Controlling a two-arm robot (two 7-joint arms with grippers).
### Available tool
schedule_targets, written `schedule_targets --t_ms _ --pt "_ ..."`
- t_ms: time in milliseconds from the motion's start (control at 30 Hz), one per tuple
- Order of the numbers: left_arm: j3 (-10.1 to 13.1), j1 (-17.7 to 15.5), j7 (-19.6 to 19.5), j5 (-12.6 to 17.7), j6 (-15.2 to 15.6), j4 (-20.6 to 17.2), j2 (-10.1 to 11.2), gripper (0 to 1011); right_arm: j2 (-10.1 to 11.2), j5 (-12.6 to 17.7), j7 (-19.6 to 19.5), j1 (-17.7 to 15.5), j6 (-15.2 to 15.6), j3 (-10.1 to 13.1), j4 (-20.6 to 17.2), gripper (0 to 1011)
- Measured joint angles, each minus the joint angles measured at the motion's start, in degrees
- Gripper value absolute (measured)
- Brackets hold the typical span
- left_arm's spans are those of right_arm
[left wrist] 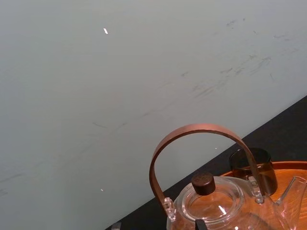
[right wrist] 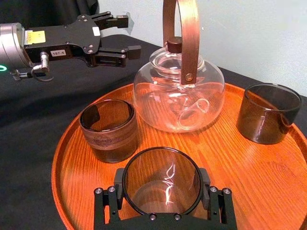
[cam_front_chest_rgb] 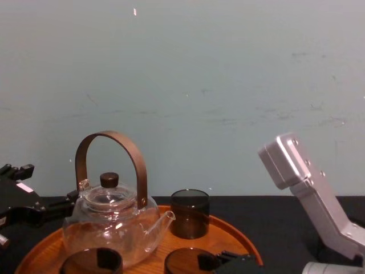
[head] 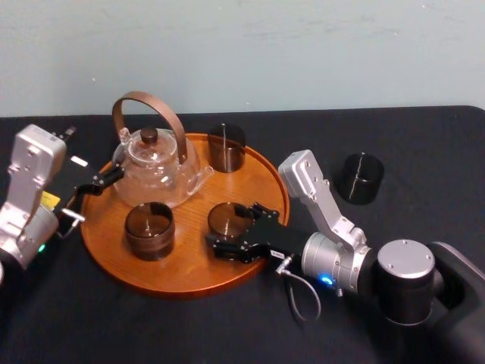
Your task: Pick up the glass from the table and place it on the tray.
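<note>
My right gripper (head: 233, 230) is open around a dark smoked glass (head: 225, 218) at the front right of the round wooden tray (head: 261, 171). In the right wrist view its black fingers (right wrist: 215, 201) flank that glass (right wrist: 161, 181), low over the tray's wood (right wrist: 268, 177); I cannot tell whether it touches. The glass (cam_front_chest_rgb: 185, 261) also peeks in at the chest view's bottom edge. My left gripper (head: 98, 182) hovers open at the tray's left rim beside the glass teapot (head: 155, 161), with nothing between its fingers (right wrist: 125, 49).
Two more dark glasses stand on the tray, one at the back (head: 226, 146) and one at the front left (head: 148, 230). Another dark glass (head: 360, 178) stands on the black table (head: 424, 144) to the tray's right. A pale wall rises behind.
</note>
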Motion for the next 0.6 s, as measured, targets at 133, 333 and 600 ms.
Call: schedule_targets --t_ms 133,333,600 --pt "0.0 0.0 0.0 0.0 0.0 0.0 0.0 1001 0.0 0.0 0.0 0.0 0.0 0.0 0.0 905" --pt "0.0 0.0 0.0 0.0 0.0 0.0 0.0 1002 0.0 0.0 0.0 -0.1 0.0 0.1 -0.1 938" --pt "0.0 0.0 0.0 0.0 0.0 0.0 0.0 1001 0.1 0.0 -0.1 -0.1 0.0 0.1 -0.2 1002"
